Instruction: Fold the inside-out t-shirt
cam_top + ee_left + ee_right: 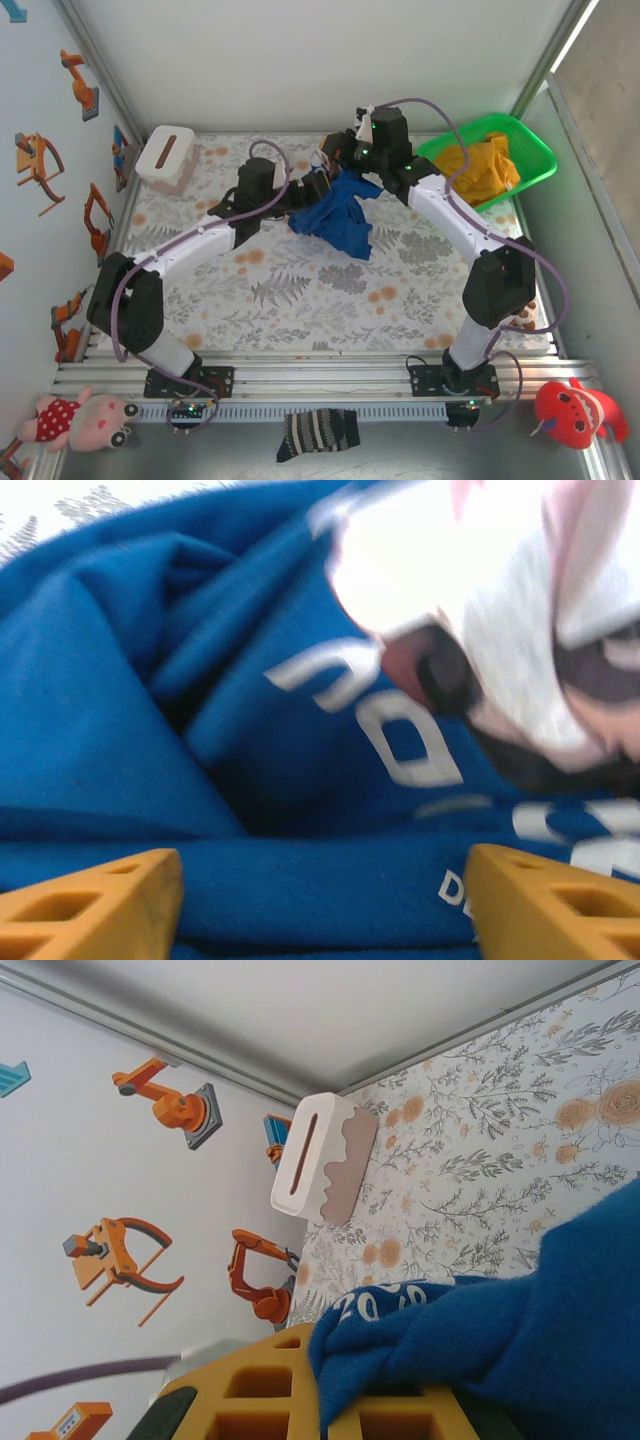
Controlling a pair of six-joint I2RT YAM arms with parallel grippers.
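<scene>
T-shirt [338,222]: blue, bunched at the far middle of the table [300,300], its top pulled up. I log the right gripper [330,1400] as clenched on a fold of it. I read the left gripper [320,910] as released, fingers apart, nosed against the white lettering. White box [165,157] far left. Green basket [540,165] far right, holding yellow cloth [485,168].

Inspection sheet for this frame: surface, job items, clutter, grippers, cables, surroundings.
Surface: floral table cover, flat.
Job's things: blue t-shirt, bunched, partly lifted.
Clutter: white tissue box; green basket holding yellow garment.
Grippers: right gripper shut on the t-shirt; left gripper open at the cloth.
Cables: purple cables along both arms.
Surroundings: robot stickers on left wall; pink plush, red plush, striped sock in front.
</scene>
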